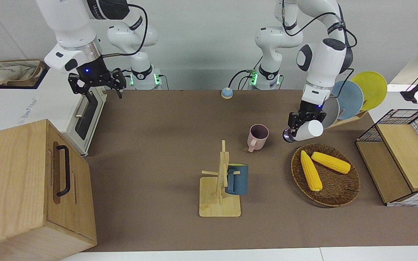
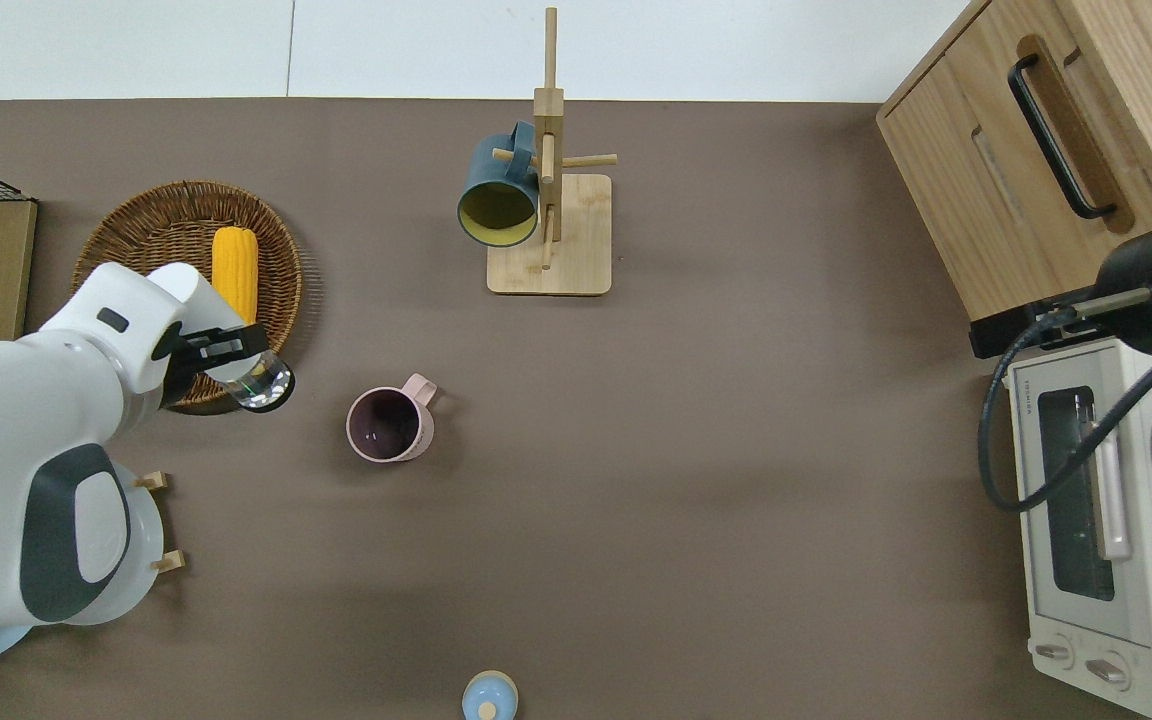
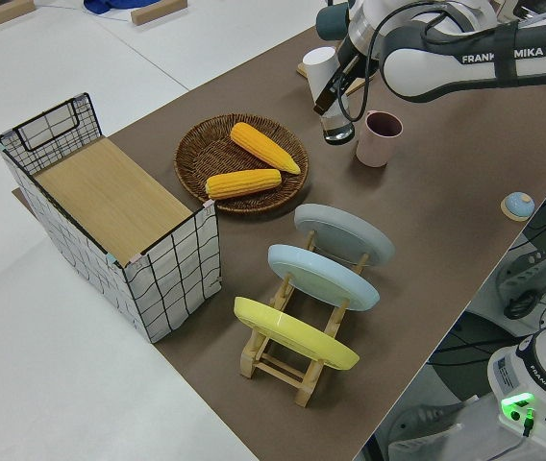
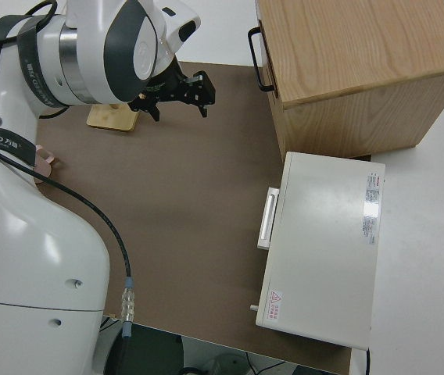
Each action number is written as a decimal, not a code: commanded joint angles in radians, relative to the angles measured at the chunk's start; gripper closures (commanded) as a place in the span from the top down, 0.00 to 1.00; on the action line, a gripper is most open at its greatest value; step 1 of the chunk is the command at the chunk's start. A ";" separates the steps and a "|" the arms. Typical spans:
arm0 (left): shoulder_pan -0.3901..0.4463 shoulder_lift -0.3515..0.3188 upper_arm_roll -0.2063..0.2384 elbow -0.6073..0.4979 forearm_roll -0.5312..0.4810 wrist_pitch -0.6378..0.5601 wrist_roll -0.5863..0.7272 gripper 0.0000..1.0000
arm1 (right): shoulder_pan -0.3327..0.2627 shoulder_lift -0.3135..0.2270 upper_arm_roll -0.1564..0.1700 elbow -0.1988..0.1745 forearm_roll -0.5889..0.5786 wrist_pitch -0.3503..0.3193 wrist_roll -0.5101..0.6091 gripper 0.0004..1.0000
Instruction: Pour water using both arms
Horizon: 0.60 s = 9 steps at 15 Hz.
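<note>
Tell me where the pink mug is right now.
The pink mug stands upright on the brown table, nearer to the robots than the wooden mug rack, beside the tilted white-and-clear container in the left gripper.

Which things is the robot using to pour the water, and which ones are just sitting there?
For the pouring:
- left tool, gripping the tipped white-and-clear container
- pink mug, standing on the table beside it

Just sitting there:
- right arm, parked
- blue mug on the wooden rack
- basket with two corn cobs
- plates in their rack
- toaster oven
- wooden cabinet
</note>
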 commanded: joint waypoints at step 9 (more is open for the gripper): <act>0.007 0.111 0.226 0.434 0.145 -0.026 0.094 0.00 | -0.002 -0.004 -0.001 0.007 0.013 -0.014 -0.021 0.99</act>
